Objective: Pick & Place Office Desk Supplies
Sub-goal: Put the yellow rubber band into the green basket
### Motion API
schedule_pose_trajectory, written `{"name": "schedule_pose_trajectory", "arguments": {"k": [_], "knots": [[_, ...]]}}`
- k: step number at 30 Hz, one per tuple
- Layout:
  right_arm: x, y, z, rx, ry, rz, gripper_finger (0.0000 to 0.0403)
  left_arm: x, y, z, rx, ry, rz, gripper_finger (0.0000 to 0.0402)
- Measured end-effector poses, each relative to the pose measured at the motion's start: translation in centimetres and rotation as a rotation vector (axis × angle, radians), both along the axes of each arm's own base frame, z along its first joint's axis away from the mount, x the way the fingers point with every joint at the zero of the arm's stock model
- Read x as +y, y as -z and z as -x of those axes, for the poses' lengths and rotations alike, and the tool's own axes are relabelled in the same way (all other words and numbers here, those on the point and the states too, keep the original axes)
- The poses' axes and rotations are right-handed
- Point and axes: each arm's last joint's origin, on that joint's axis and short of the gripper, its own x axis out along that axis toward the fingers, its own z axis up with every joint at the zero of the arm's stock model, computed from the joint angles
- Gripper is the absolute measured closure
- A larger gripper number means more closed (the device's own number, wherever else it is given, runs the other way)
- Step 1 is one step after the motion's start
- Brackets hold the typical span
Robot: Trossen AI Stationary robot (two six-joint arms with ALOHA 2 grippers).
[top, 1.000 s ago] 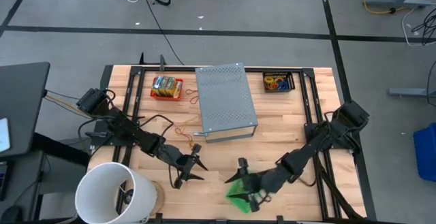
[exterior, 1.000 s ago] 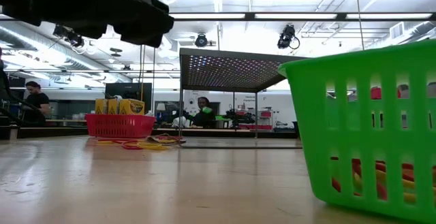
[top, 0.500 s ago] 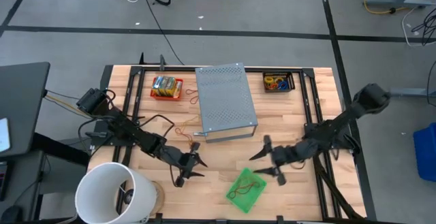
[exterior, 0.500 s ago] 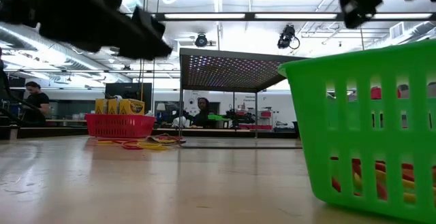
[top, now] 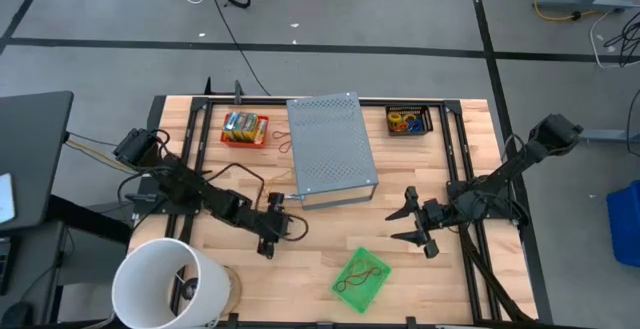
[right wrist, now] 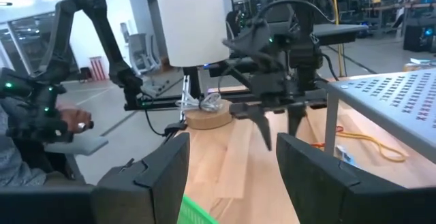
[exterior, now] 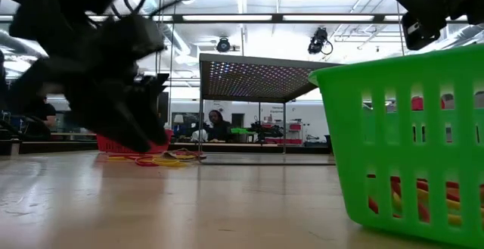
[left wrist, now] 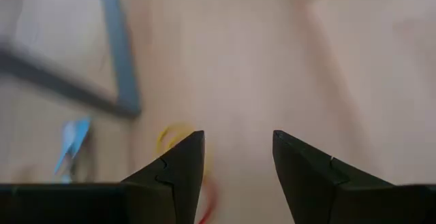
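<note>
Our right fingers [top: 408,223] hang open and empty, the green basket [top: 361,277] of rubber bands [top: 362,273] just beside them. Our left fingers [top: 270,237] gape over bare surface [top: 320,239]; loose bands [top: 268,192] lie just beyond.

Left arm low over table, right arm higher, left gripper [top: 267,231] & right gripper [top: 408,220] fingers apart.

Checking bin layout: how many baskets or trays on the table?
3. Red tray at the far left, beside the grey perforated box; black tray at the far right; green basket at the near edge, right of the white bucket.
</note>
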Motion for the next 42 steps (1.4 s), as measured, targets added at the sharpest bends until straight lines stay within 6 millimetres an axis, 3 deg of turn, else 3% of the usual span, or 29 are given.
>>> {"name": "schedule_pose_trajectory", "arguments": {"k": [5, 12, 16, 20, 22, 28, 42], "knots": [[0.0, 0.0, 0.0, -0.005, 0.004, 0.017, 0.0177, 2.1, 0.7, 0.2, 0.112, -0.06, -0.054, 0.0222], [0.0, 0.0, 0.0, -0.005, 0.005, 0.019, 0.0177, 4.1, 0.7, -0.3, 0.14, -0.058, -0.078, 0.0235], [0.0, 0.0, 0.0, -0.004, 0.005, 0.019, 0.0177, 4.4, 0.7, -0.5, 0.155, -0.017, -0.05, 0.0277], [0.0, 0.0, 0.0, -0.004, 0.011, 0.019, 0.0177, 4.3, 0.7, -0.5, 0.162, 0.032, -0.029, 0.0358], [-0.1, 0.0, 0.0, -0.004, 0.018, 0.02, 0.0177, 4.1, 0.8, -0.5, 0.159, 0.043, -0.033, 0.0389], [-0.1, 0.0, 0.0, -0.003, 0.021, 0.021, 0.0177, 2.9, 0.4, -0.7, 0.109, 0.09, -0.041, 0.0398], [-0.1, 0.0, 0.0, -0.005, 0.023, 0.031, 0.0177, -2.8, -4.7, -3.2, -0.108, 0.235, -0.084, 0.04]]}}
